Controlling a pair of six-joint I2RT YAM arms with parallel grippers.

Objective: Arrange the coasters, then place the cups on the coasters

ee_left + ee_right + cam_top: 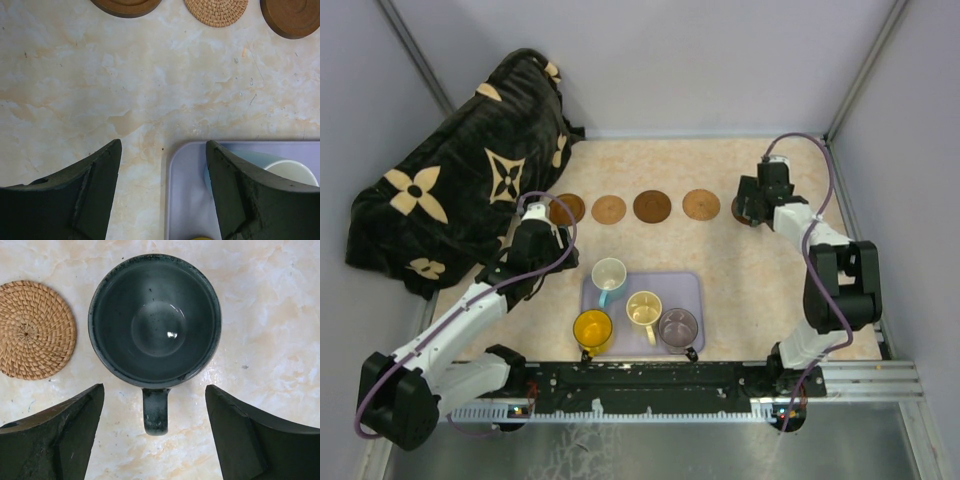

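A row of coasters lies across the far table: dark brown (566,208), woven tan (608,209), dark brown (652,206), tan (701,204). My right gripper (752,205) hovers at the row's right end. In the right wrist view the grey-green cup (155,320) stands upright beside a woven coaster (35,330), and my right gripper (154,387) is open with the handle between its fingers, untouched. Anything under that cup is hidden. My left gripper (163,142) is open and empty over the tray's corner (172,200). The white-and-blue cup (609,274), cream cup (643,308), yellow cup (592,327) and mauve cup (677,326) stand on the tray.
The lavender tray (692,290) sits near the front edge between the arm bases. A black blanket with cream flower prints (460,190) is heaped at the back left. Grey walls enclose the table on three sides.
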